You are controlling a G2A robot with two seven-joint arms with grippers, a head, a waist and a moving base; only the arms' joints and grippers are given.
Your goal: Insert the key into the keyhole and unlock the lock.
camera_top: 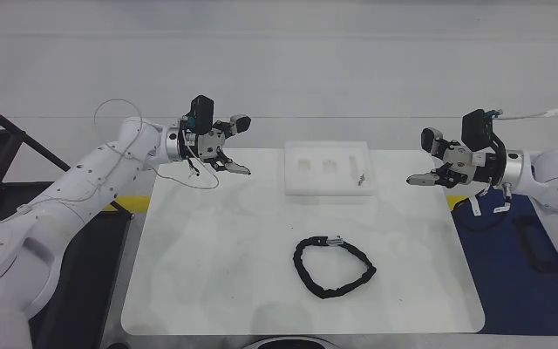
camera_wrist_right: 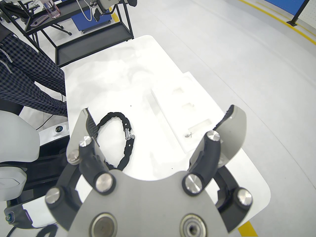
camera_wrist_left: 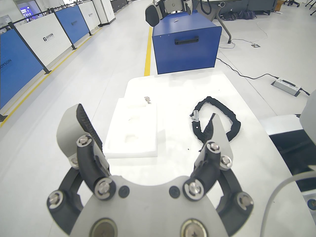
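A white rectangular table (camera_top: 218,262) carries a white foam tray with three recesses (camera_top: 296,183) toward its far edge. Nearer the robot, a black fabric-sleeved chain lock (camera_top: 299,262) lies in a loop. The left gripper (camera_top: 244,147) and right gripper (camera_top: 421,159) hang at opposite sides of the table, jaws spread wide, while a small silver metal key (camera_top: 360,180) rests on the tray's end nearest the right gripper.
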